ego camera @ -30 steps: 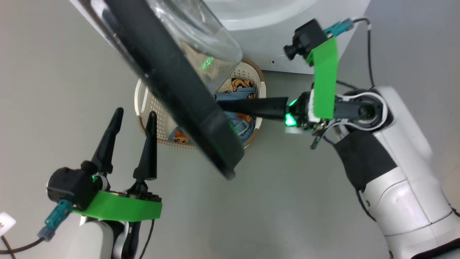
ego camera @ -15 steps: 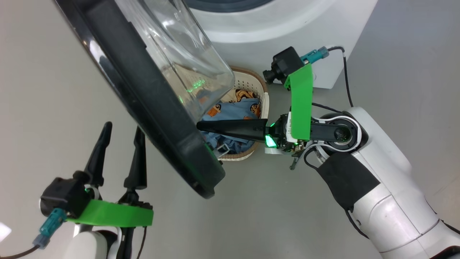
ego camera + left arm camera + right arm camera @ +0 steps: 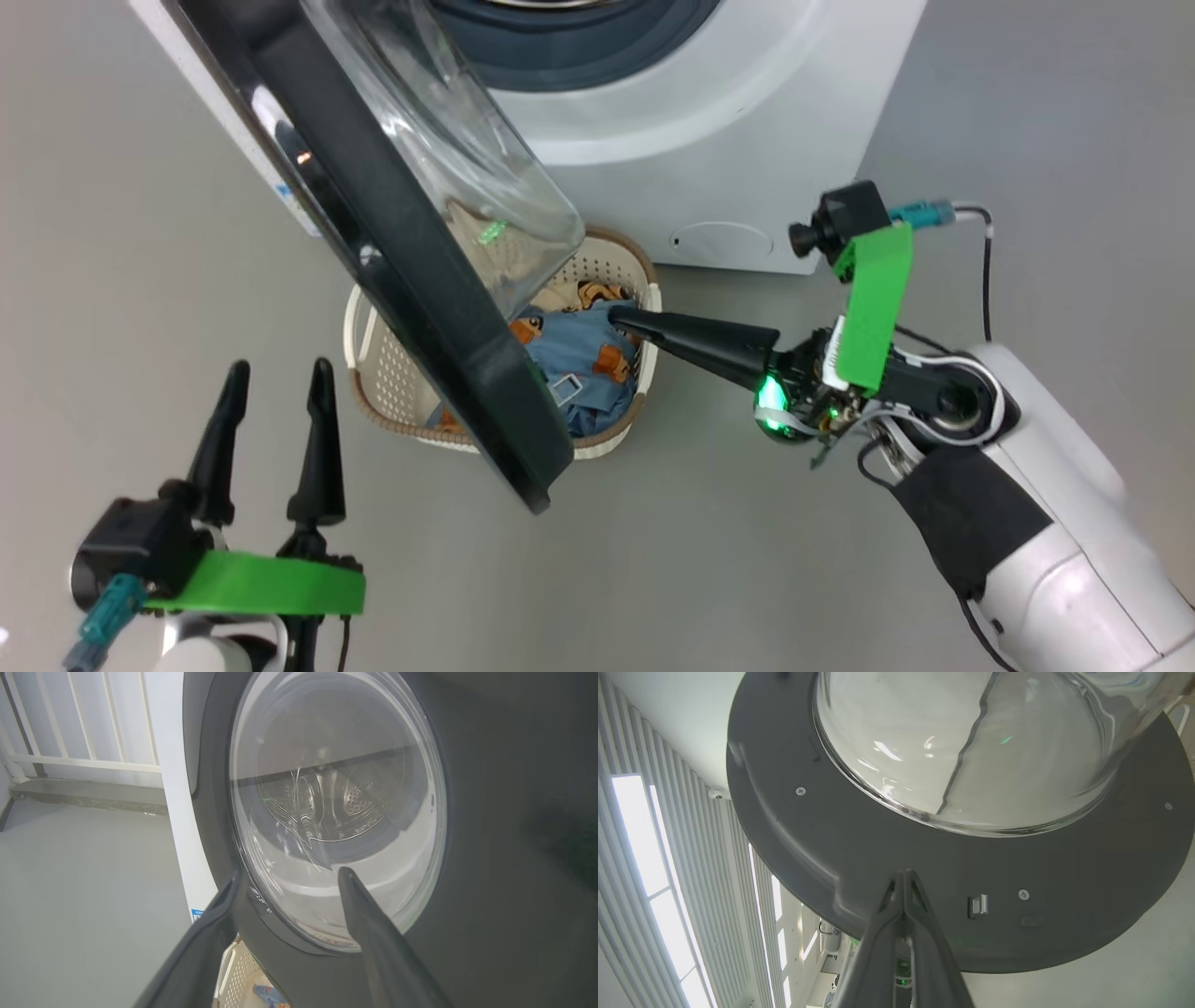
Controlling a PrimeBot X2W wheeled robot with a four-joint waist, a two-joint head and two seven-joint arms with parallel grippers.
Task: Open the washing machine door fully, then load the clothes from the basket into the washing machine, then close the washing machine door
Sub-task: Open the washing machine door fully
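The white washing machine (image 3: 709, 121) stands at the top of the head view, its grey-blue seal (image 3: 579, 47) showing. The washing machine door (image 3: 411, 261) swings out towards me, black rim edge-on, glass bowl (image 3: 467, 159) on its right side. Below it sits the cream basket (image 3: 392, 383) holding the blue bear-print clothes (image 3: 583, 350). My right gripper (image 3: 618, 317) is shut and empty over the basket, pointing left at the door's inner face (image 3: 878, 849), a short way from it. My left gripper (image 3: 280, 369) stands open at the lower left, facing the door's outer side (image 3: 490, 858).
Grey floor lies all around. A round filter cap (image 3: 724, 243) sits low on the machine's front, and a blue label (image 3: 197, 914) on its corner. The door latch (image 3: 979, 904) is just right of my right gripper's tips. A white railing (image 3: 84, 760) stands behind.
The head camera has shifted, showing more of the machine. My right gripper's tips, which lay against the door's inner side, now stand apart from it. The left gripper stays open.
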